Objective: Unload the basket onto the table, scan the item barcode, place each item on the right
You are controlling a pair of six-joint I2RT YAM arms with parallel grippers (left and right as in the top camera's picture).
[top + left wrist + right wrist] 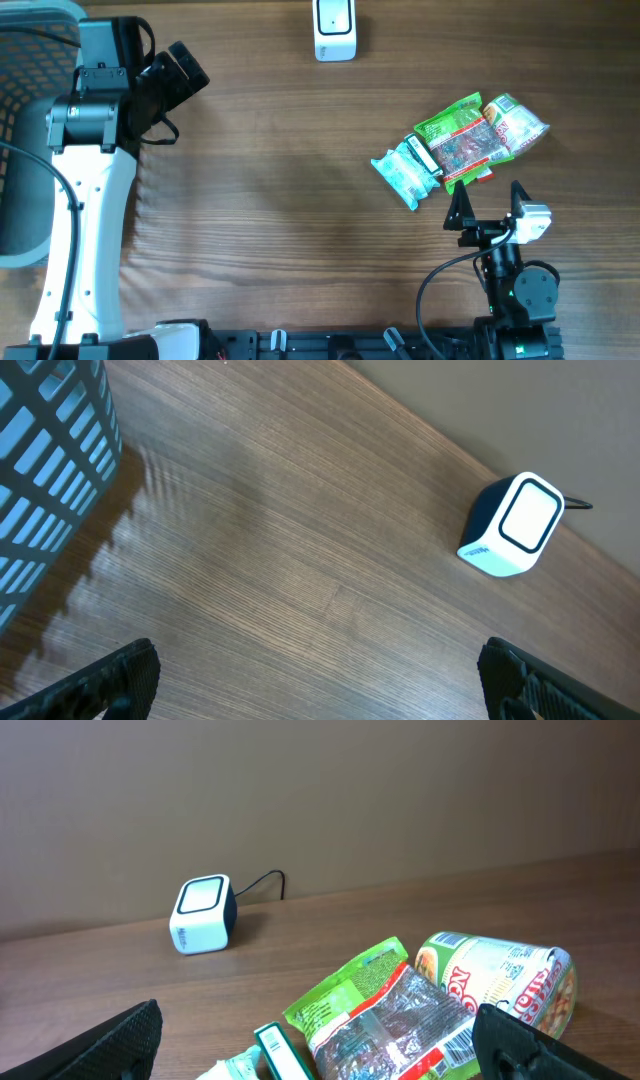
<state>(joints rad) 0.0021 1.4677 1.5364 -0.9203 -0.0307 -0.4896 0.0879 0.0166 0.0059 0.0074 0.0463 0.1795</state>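
Packaged items lie in a loose pile at the right of the overhead frame: a green snack bag [462,140], a cup of noodles [513,125] touching its upper right side, and a pale blue pack [405,172] at its lower left. We find the right gripper [490,205] just below the pile, jaws spread and empty. The left gripper [185,72] sits at the upper left beside the basket [30,60], also spread and empty. The scanner [335,30] stands at the top centre of the table [270,200], well apart from the pile. We judge the step in hand to be the first pick. We recommend using the right arm, since it is nearest, and closing on a free edge of one item only. Keep the fingers off the printed code, then turn that face squarely toward the scanner window. In the right wrist view, a striped patch [455,1042] on the bag's lower edge may be a barcode, though it is too small to confirm. The blue pack is mostly cut off there. We cannot tell which item overlaps which, and the top frame edge crops the scanner.
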